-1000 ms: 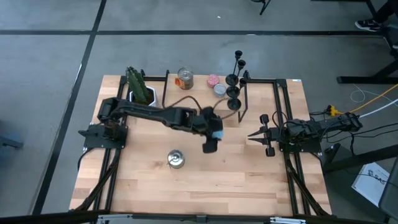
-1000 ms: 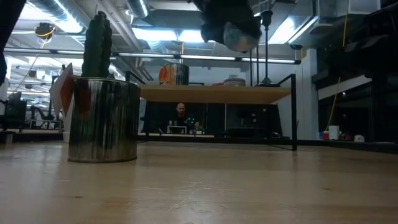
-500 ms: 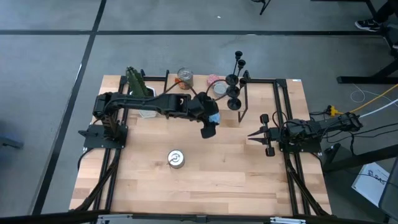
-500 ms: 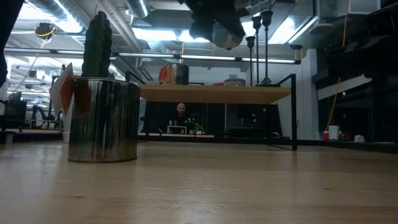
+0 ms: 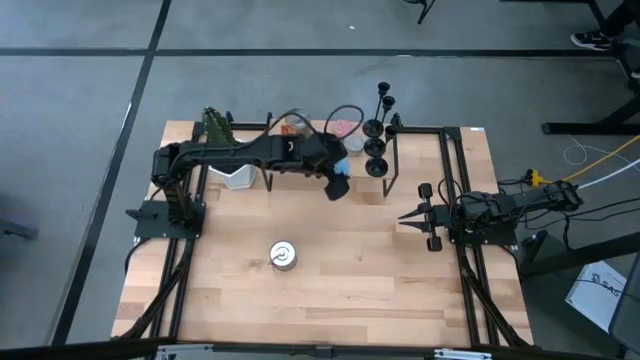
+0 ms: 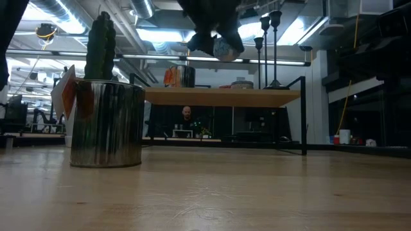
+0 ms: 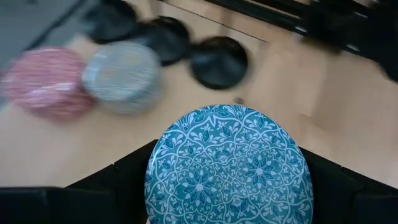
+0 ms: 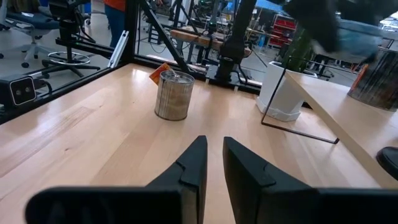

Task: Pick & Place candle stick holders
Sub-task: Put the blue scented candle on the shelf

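Left end effector (image 5: 337, 186) hangs above the far middle of the tabletop (image 5: 330, 290), its fingers clamped on a round blue patterned tin (image 7: 228, 165), which the left wrist view shows filling the space between them. Just beyond it in that view lie a pink tin (image 7: 42, 81), a pale grey tin (image 7: 121, 76) and three black round bases, blurred. Those bases belong to the candle stick holders (image 5: 376, 148): the high view shows three in a row at the tabletop's far edge, beside a thin black frame, with two of their stems reaching past the edge, three in all. The low view shows their stems, cups and a flared base. A silver tin (image 5: 283, 256) stands alone near the middle, and a cactus pot (image 5: 222, 140) at far left. Right end effector (image 5: 410, 215) rests at the right side, fingers nearly closed, holding nothing.
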You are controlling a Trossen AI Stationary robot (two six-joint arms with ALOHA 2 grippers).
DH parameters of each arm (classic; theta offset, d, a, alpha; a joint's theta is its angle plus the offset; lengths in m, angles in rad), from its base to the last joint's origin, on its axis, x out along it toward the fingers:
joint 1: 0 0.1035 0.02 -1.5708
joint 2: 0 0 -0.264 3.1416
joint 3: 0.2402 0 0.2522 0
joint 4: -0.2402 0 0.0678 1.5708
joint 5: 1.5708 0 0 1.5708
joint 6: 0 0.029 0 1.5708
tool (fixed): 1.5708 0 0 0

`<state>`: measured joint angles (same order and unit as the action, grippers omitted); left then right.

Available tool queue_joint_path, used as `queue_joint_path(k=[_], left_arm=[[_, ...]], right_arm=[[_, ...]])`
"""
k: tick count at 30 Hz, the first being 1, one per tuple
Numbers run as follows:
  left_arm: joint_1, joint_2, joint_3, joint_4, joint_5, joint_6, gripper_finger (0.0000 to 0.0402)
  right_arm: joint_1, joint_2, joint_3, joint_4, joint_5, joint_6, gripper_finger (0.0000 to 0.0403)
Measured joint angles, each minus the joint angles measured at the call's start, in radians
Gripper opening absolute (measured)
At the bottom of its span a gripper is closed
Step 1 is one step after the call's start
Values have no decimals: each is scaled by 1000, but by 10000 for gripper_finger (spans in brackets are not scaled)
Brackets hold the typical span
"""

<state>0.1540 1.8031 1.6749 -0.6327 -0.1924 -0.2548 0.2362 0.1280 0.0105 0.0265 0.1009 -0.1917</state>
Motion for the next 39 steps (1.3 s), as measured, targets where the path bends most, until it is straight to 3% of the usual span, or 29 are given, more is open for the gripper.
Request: queue_joint_path(k=[6, 22, 39], left_arm=[[56, 26, 0, 27, -93, -92, 291], [113, 101, -1, 53, -154, -118, 296], [125, 137, -1, 35, -112, -91, 298]], right_arm=[[0, 0, 0, 0, 0, 0, 54], [0, 2, 0, 0, 0, 0, 54], [0, 2, 0, 0, 0, 0, 54]])
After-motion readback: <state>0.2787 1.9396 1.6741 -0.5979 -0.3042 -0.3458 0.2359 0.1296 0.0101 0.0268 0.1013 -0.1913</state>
